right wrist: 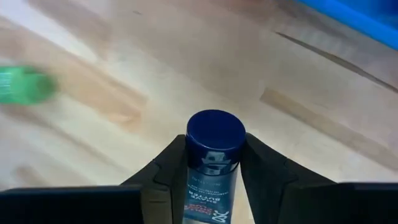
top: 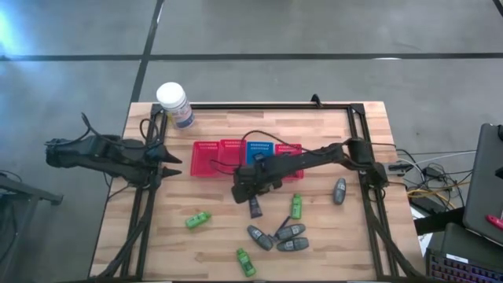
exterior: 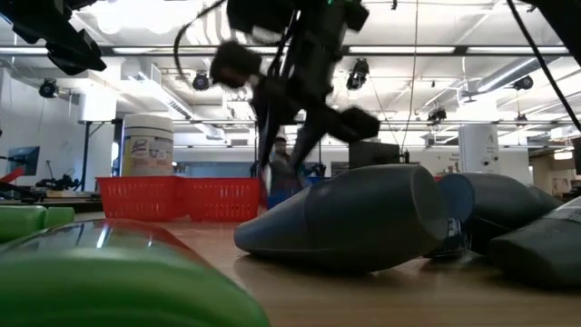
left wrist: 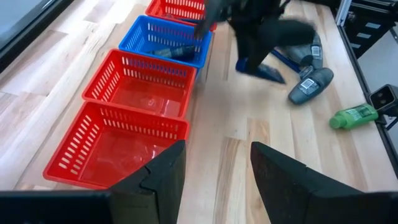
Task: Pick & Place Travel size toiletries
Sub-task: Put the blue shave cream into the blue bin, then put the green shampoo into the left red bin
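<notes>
The wooden worktop (top: 330, 244) carries a row of slotted baskets, red ones (top: 208, 157) on either side of a blue one (top: 258, 151) that already holds a dark oblong tube (left wrist: 173, 53). Loose toiletries lie nearer the front edge: green bottles (top: 197, 219), grey rounded tubes (top: 291, 232) and one grey tube (top: 339, 190) off by the right arm's base.

The right arm reaches across to mid-worktop, just in front of the blue basket, so it is much the nearer arm to both the pile and the basket. Its right hand (right wrist: 213, 163) is closed on a dark tube with a blue cap (right wrist: 214, 140); the tube's long axis runs straight out between the two fingers, cap foremost, a pad pressed to each flank. The blue basket lies just beyond it, so the carry looks short.

The left hand (left wrist: 214, 171) waits at the worktop's left edge, half open and empty, facing down the basket row.
</notes>
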### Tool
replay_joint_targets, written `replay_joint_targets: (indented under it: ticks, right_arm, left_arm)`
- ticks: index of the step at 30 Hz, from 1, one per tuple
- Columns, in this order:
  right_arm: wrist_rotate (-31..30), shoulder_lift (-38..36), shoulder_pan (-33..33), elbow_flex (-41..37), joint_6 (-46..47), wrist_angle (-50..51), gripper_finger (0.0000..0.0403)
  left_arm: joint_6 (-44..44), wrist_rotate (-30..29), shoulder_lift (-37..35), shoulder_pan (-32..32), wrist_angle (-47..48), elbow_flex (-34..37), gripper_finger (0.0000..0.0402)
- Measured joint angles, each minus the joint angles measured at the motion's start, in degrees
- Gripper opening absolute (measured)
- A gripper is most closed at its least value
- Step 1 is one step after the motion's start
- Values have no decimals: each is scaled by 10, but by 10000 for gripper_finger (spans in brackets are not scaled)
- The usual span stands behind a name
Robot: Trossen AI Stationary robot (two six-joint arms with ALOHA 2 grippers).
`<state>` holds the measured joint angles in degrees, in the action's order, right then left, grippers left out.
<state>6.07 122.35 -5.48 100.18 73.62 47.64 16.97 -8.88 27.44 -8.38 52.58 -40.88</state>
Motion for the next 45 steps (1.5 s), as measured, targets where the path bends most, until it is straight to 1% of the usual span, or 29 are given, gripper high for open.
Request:
replay_joint_targets:
  ticks: [3,6,9,11,14,16,19,21,24,30,34,37,40,45]
  right_arm:
    - [-4,-35,0,0,10,0,111]
    - [-45,-70,12,0,9,2,111]
    - [-84,-95,53,0,-12,10,111]
    - [-97,-98,91,0,-41,16,111]
    - [-99,-88,143,0,-89,30,112]
    - [-85,-79,171,-1,-113,30,113]
    - [-75,-66,194,-1,-132,32,114]
    - [-60,-57,200,-1,-138,32,122]
    - [-56,-50,194,-1,-138,54,150]
    - [-60,-41,180,-1,-129,61,225]
    - [-84,-47,172,-1,-127,62,264]
    - [-96,-66,162,-1,-142,62,288]
    - [-96,-92,154,-1,-168,64,307]
    - [-105,-128,142,-1,-227,92,334]
  left_arm:
    - [1,-1,0,0,0,0,186]
    - [6,-2,0,0,0,0,186]
    - [12,-2,0,0,0,3,186]
    - [20,-2,0,0,-1,9,186]
    - [42,-2,1,0,-2,22,186]
    - [65,-2,0,0,-3,33,186]
    - [98,-2,1,0,-2,48,186]
    - [113,-2,1,0,-2,55,186]
    - [135,4,2,0,-2,60,186]
    - [166,55,10,0,-3,67,186]
    - [177,90,28,-2,-14,73,186]
    - [191,118,54,-12,-29,74,186]
    - [209,115,92,-41,-27,64,186]
    - [221,67,165,-125,-32,36,186]
